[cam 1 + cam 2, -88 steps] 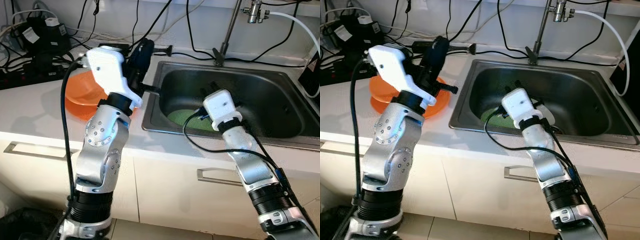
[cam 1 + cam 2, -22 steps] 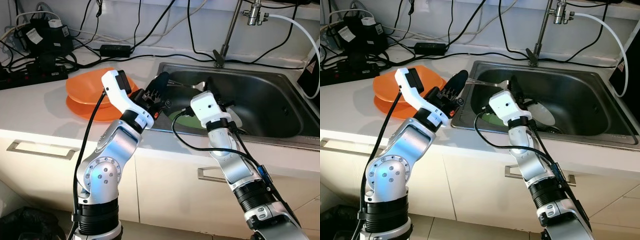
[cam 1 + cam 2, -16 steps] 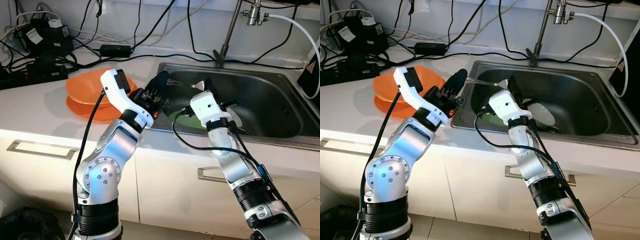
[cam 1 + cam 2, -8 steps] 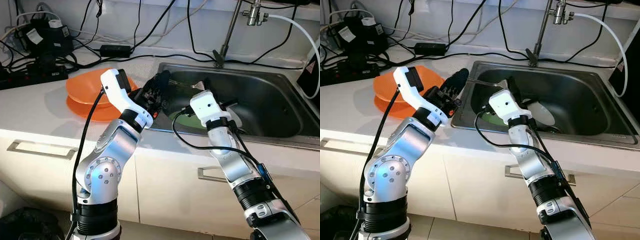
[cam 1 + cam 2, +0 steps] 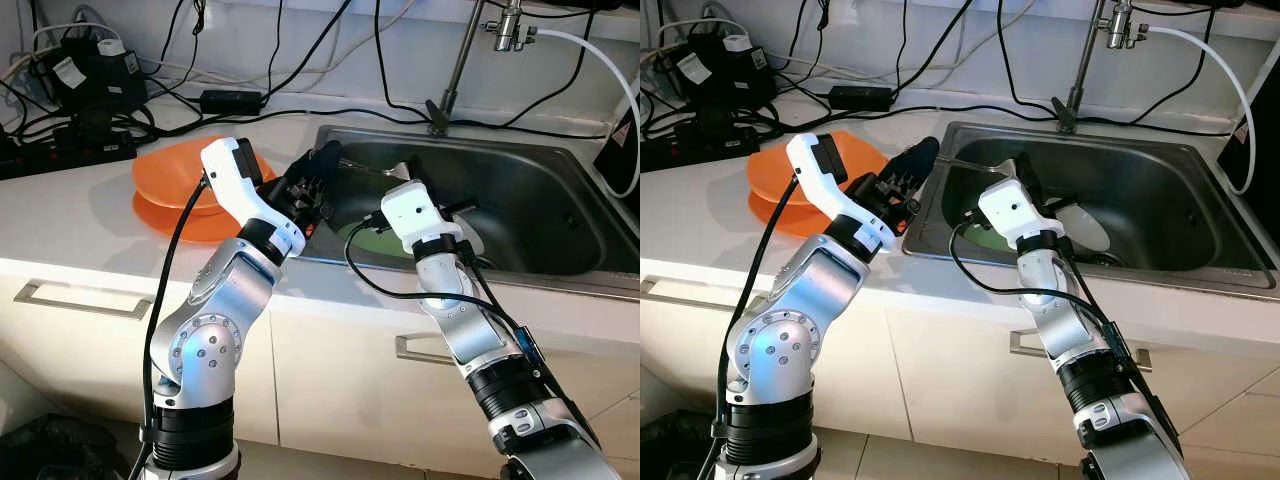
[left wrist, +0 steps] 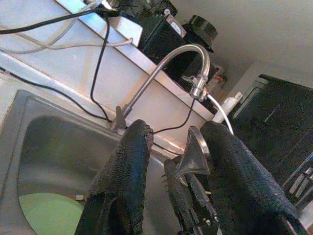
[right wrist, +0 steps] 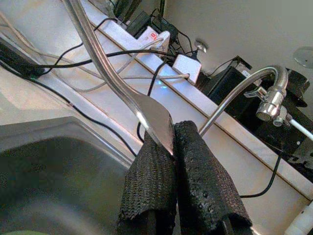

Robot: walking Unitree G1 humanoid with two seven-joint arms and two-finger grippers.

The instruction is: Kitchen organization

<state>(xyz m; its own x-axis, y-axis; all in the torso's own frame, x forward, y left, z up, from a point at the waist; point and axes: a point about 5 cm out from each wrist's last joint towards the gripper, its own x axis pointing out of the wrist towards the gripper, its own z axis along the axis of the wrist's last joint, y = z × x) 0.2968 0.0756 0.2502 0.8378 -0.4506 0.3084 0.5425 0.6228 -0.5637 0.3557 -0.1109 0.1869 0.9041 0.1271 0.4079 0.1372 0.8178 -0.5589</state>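
Handing over spoon [image 7: 146, 110] above sink [image 5: 560, 190] near-left corner. L gripper [image 5: 312, 185] spread, fingers [image 6: 124, 166] flank the handle; R gripper [image 7: 177, 139] pinches the bowl end. Judgement: L shuts fully before R lets go.

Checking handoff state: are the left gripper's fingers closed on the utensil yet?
No. The left gripper is open, its fingers either side of the metal utensil.
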